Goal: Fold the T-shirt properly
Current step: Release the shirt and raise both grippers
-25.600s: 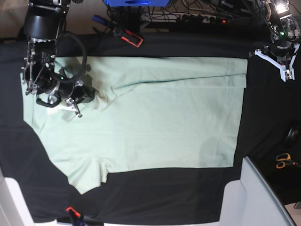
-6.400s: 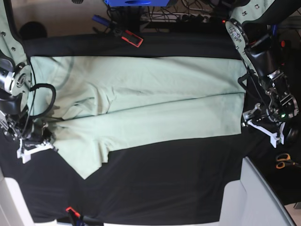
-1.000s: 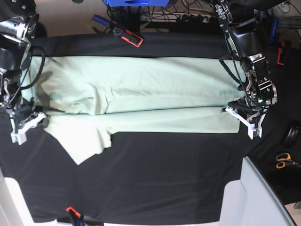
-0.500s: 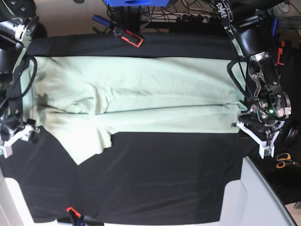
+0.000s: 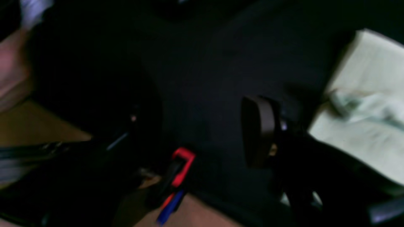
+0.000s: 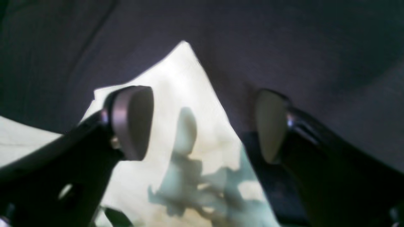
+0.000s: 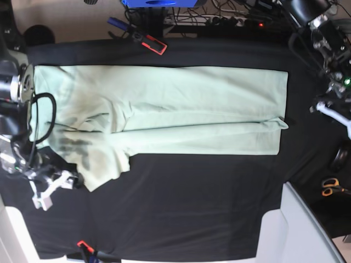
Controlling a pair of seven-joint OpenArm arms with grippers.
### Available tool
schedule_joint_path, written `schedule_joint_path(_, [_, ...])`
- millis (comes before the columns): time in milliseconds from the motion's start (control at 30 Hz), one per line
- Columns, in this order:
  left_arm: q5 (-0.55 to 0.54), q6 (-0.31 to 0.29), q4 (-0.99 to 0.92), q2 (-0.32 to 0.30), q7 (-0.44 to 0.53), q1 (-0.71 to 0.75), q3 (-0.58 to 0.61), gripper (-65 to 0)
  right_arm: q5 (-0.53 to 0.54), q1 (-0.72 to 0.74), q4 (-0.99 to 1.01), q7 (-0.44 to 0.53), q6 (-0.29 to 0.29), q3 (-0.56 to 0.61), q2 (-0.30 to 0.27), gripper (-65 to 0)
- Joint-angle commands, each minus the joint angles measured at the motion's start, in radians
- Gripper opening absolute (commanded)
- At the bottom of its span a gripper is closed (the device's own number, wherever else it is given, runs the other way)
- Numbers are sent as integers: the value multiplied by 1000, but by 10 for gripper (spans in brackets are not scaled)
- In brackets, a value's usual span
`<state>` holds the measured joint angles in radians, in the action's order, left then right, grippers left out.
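Note:
The pale mint-green T-shirt lies flat on the black cloth, folded lengthwise, with one sleeve sticking out toward the front. My right gripper is open just beside that sleeve's tip. In the right wrist view the gripper hangs open over the sleeve corner, holding nothing. My left gripper is off the shirt's hem end, over bare cloth. In the blurred left wrist view it looks open and empty, with the shirt's edge to the right.
A red clamp and cables lie at the back edge. Scissors and a black round object lie at the right. A grey-white bin stands front right. Another red clamp grips the front edge; a different one shows in the left wrist view.
Both grippers have left the folded edge. The left gripper moved up and away from the hem corner. The right gripper moved down to the sleeve tip. The shirt stays folded.

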<state>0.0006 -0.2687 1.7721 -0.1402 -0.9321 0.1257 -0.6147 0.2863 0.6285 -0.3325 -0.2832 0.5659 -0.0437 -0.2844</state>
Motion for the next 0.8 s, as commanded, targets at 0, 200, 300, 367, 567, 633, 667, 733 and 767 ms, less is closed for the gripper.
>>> schedule_joint_path(0, [0,1,38,-16,18,13,-20,-265,12,50,31,51,10,17,-11,-139])
schedule_joint_path(200, [-3,1,73,-31,18,71,-53,-265,12,81,189,161,-82,49,0,-123])
schedule_joint_path(300, [-3,-2,73,-29,18,71,-53,-265,12,80,192,157,-79,52,24,-122])
schedule_joint_path(367, [-3,-34,73,-28,18,71,-53,-265,12,80,195,155,-79,52,29,-122])
schedule_joint_path(567, [-3,-122,65,-23,18,68,-53,-265,12,80,194,124,-79,54,47,-123])
schedule_joint_path(633, [-3,-123,67,-23,18,70,-53,-265,12,80,189,115,-79,54,52,-125])
schedule_joint_path(667, [-3,-123,68,-23,18,70,-53,-265,12,80,189,115,-85,52,57,-125])
schedule_joint_path(733, [-3,-123,68,-23,17,67,-53,-265,11,83,189,115,-88,54,63,-126])
schedule_joint_path(767, [-3,-123,68,-23,17,67,-53,-265,11,83,189,115,-108,54,60,-126])
